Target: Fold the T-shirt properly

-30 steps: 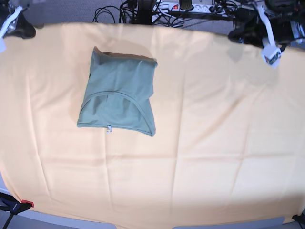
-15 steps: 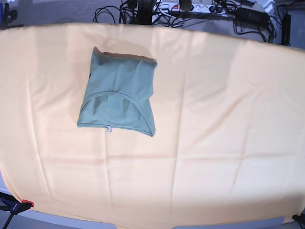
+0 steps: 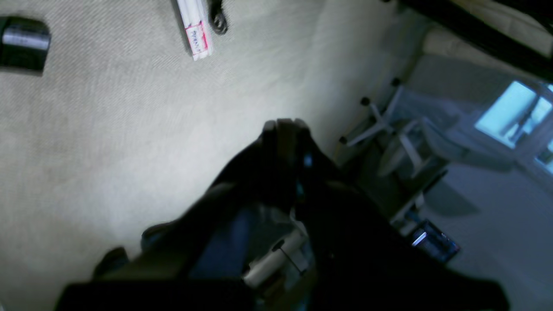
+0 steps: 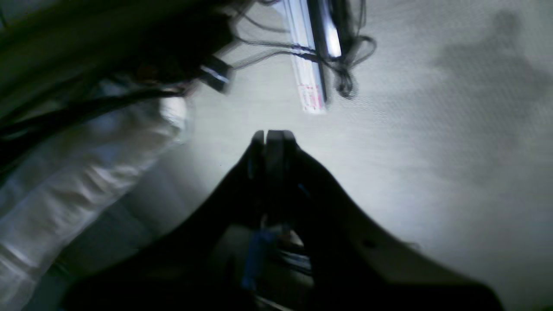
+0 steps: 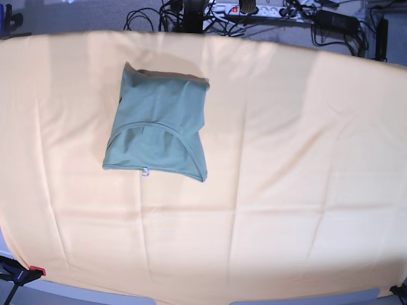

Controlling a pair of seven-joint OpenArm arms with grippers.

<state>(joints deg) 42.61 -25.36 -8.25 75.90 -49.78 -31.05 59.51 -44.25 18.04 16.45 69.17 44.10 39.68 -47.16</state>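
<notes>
Lying folded into a compact block, one green T-shirt (image 5: pixel 158 126) sits toward the far left part of the worktop, on the large orange cloth (image 5: pixel 286 165) that covers it. Its curved neckline faces the near edge, with a small white tag at its hem. Both wrist views are blurred and dim. The left gripper (image 3: pixel 285 126) and right gripper (image 4: pixel 271 134) each show fingers pressed together, holding nothing, over grey carpet. Cables (image 5: pixel 191 13) and a power strip (image 5: pixel 254 9) lie beyond the far edge.
</notes>
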